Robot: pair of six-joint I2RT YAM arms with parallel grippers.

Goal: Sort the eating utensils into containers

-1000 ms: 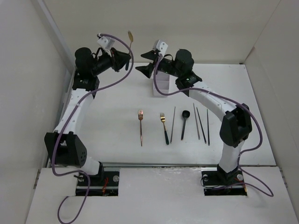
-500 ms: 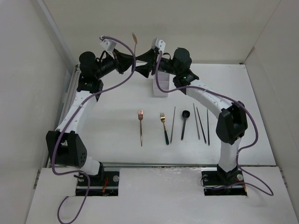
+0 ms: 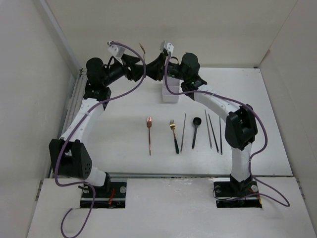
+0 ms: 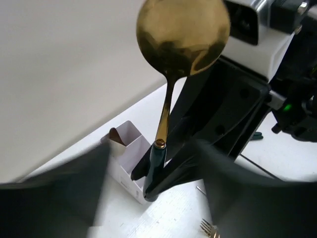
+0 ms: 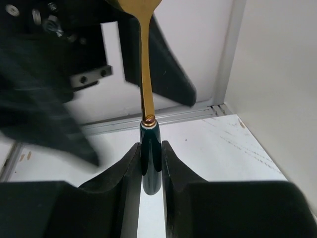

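A gold spoon with a dark green handle stands upright in the air above the back of the table, its bowl up. My right gripper is shut on the green handle, one finger pressed to each side. My left gripper is open, its blurred fingers wide of the handle and not touching it. The two grippers meet nose to nose. Below them stands the white container of three compartments, with something brown in its far one.
On the table lie a copper fork, a gold black-handled fork, a dark chopstick, a black spoon and more chopsticks. White walls close in the back and both sides.
The two grippers came together over the container. My right gripper closed on the spoon's handle, and my left gripper, which held the spoon, opened its jaws.
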